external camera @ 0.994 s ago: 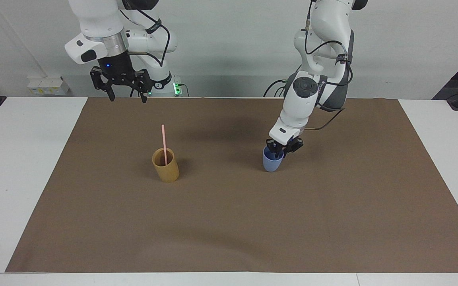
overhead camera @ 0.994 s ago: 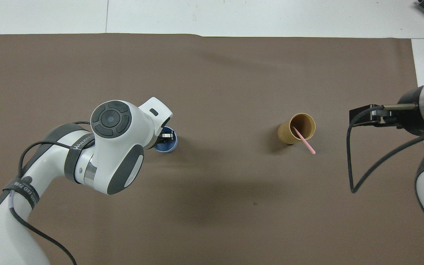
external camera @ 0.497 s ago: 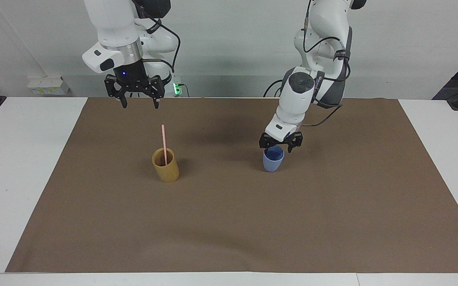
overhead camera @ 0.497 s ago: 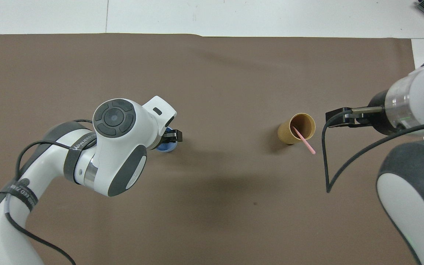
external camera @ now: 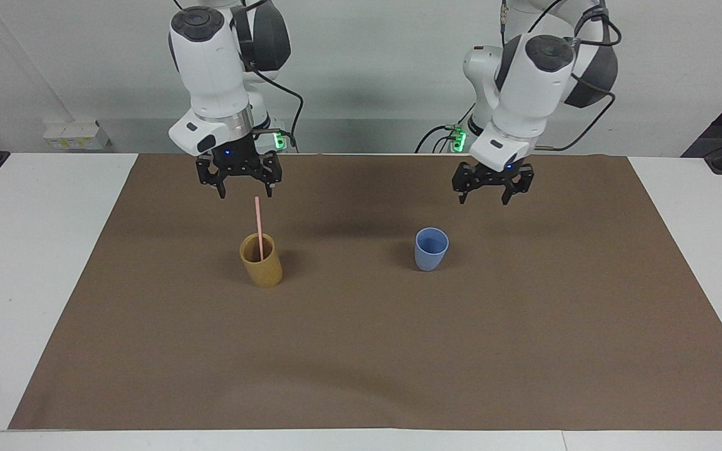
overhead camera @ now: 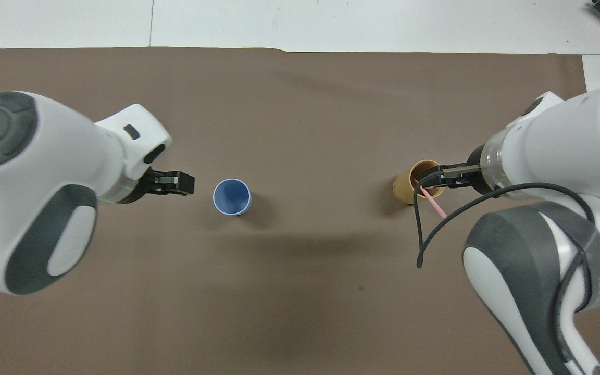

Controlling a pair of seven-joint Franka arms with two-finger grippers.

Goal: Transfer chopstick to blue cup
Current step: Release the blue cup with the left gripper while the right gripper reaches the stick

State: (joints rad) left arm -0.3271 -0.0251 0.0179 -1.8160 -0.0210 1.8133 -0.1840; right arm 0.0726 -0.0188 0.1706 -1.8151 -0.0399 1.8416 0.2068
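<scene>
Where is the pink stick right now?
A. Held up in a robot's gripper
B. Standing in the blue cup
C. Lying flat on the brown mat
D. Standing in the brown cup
D. The chopstick stands in the brown cup, its top sticking out, while the blue cup is empty and neither gripper holds anything.

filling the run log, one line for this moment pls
chopstick: in tan cup | blue cup: empty | right gripper: open, over chopstick | left gripper: open, raised
</scene>
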